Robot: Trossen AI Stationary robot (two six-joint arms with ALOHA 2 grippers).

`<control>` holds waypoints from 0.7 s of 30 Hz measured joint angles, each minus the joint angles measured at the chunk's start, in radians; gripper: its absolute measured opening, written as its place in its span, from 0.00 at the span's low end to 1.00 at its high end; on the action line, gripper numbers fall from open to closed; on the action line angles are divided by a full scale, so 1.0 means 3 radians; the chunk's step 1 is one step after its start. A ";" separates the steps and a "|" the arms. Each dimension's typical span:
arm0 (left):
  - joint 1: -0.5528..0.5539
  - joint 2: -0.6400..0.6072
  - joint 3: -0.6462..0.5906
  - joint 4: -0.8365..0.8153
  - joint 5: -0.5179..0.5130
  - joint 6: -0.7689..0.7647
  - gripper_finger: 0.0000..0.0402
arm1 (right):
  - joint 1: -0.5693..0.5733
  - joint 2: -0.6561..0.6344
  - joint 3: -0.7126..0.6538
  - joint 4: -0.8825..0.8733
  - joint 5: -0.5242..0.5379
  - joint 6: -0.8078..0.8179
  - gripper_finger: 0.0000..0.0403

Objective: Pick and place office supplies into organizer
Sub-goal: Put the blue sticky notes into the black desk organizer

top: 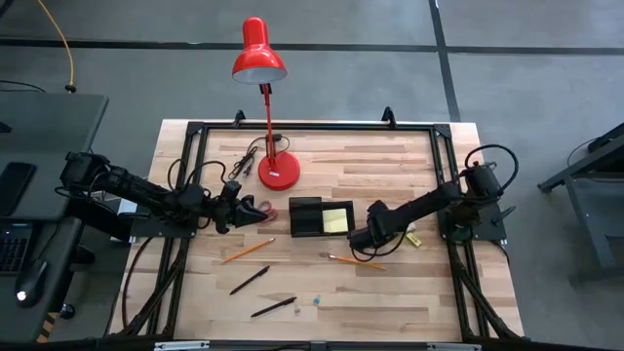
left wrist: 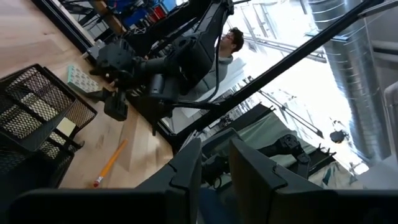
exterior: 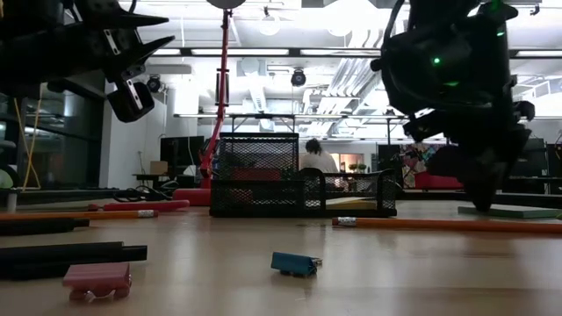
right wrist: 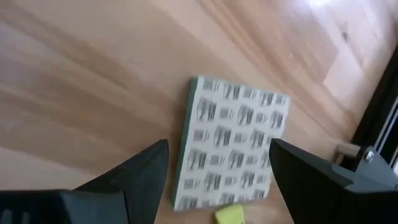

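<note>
Beside the organizer point(top: 320, 215), on its right, the teal sticky-note pad point(right wrist: 233, 143) lay flat on the bench point(top: 390, 292), a tiny yellow block point(right wrist: 229, 214) touching its edge. Over it hung the right claw point(right wrist: 217, 171), fingers spread wide to either side of the pad, holding nothing. Left of the organizer, the left claw point(top: 237, 207) hovered above the red-handled scissors point(top: 261, 209), its fingers point(left wrist: 186, 171) drawn narrow with nothing visible between them. Pencils and pens lay nearer the front edge.
</note>
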State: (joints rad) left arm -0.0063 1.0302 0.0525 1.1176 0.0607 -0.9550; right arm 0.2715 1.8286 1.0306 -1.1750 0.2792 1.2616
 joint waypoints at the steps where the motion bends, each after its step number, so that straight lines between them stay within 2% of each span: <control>1: 0.0000 0.0000 0.0000 0.0000 -0.0003 -0.0001 0.18 | -0.0004 0.0000 0.0000 0.0010 0.0017 -0.0018 0.66; 7: 0.0000 0.0000 -0.0001 -0.0074 -0.0005 -0.0039 0.18 | -0.0015 0.0039 0.0001 0.0051 0.0123 -0.0018 0.66; 13: 0.0000 0.0000 -0.0001 -0.0149 -0.0035 -0.0066 0.18 | -0.0009 0.0120 -0.0173 0.0269 0.0007 0.0095 0.66; 21: 0.0000 -0.0001 -0.0001 -0.0172 -0.0069 -0.0069 0.18 | -0.0011 0.0142 -0.0115 0.0052 0.0045 0.0131 0.66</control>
State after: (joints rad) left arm -0.0063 1.0298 0.0521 1.0660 0.0400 -0.9759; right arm 0.2681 1.8713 0.9961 -1.1594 0.2925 1.3009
